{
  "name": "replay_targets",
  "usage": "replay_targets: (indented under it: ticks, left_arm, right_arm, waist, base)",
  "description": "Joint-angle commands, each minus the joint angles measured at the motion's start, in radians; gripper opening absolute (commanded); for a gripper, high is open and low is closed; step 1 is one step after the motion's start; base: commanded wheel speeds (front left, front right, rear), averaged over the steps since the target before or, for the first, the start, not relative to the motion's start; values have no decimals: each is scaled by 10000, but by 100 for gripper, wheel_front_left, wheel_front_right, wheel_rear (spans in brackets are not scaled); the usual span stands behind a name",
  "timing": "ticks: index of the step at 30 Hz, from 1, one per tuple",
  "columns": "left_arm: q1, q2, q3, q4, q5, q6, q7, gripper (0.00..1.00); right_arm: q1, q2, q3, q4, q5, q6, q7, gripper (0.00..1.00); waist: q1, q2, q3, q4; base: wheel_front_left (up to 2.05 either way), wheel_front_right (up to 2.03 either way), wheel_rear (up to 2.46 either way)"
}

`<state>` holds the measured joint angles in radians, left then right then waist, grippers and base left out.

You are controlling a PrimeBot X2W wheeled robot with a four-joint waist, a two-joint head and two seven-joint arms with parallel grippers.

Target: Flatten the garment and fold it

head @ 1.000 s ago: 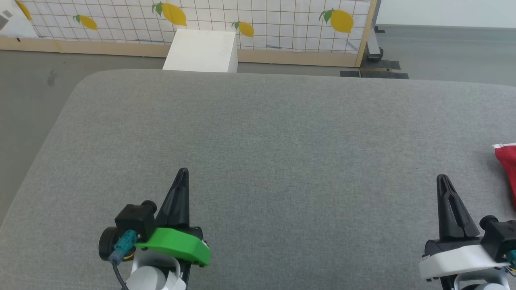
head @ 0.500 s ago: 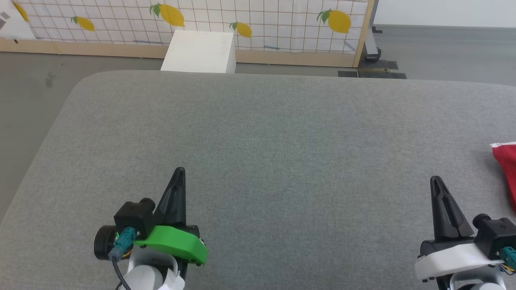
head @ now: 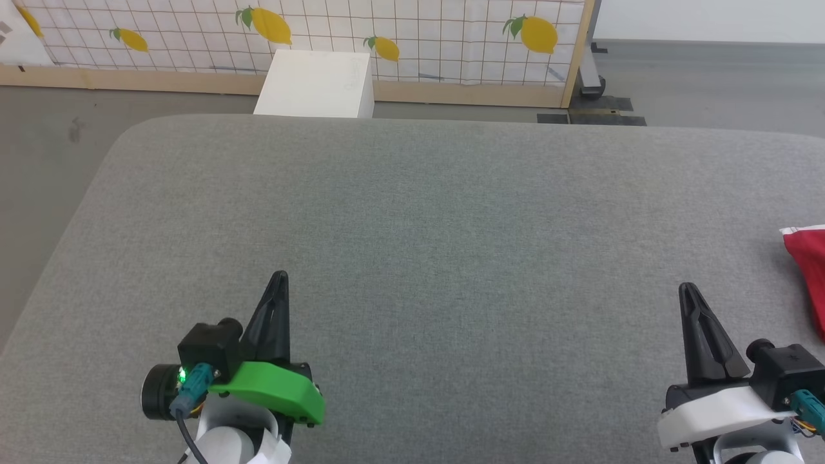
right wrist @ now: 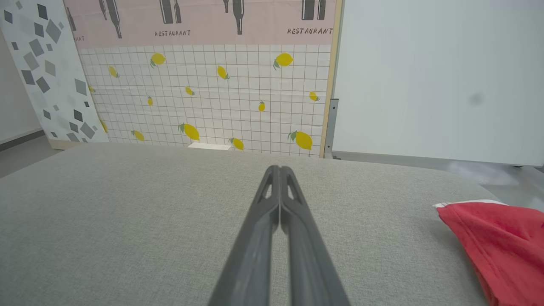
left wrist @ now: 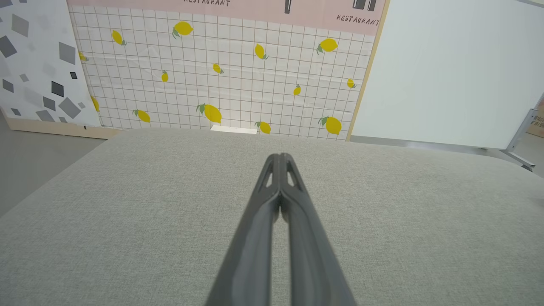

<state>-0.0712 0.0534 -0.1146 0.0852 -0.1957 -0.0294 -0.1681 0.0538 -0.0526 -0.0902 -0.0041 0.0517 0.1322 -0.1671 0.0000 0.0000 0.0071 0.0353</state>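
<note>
1. Two grippers are seen well above a grey padded surface, fingers pointing away from the robot.
2. Left gripper: fingers pressed together, nothing held.
3. Right gripper: fingers likewise pressed together, nothing held.
4. Garment, red with white trim, is found on the surface, right of the right gripper and apart from it, partly cut off by the frame.
5. White box and lemon-print panel are noted beyond the far edge.
</note>
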Motion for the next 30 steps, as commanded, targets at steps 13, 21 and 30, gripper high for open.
replay_targets:
  ticks: [13, 21, 30]
  left_arm:
    - [265, -15, 219, -196, 486, 93, 304, 0]
    - [317, -17, 328, -273, 659, 117, 466, 0]
    - [376, -19, 449, -359, 851, 143, 646, 0]
  right_arm:
    - [-229, 11, 184, 13, -173, -7, 301, 0]
    - [-265, 13, 268, 16, -213, -8, 462, 0]
    - [-306, 14, 362, 20, -258, -9, 641, 0]
  waist:
    - [0, 0, -12, -59]
    - [0, 0, -19, -93]
    - [0, 0, -27, -132]
  base:
    - [0, 0, 0]
    - [0, 0, 0]
    - [0, 0, 0]
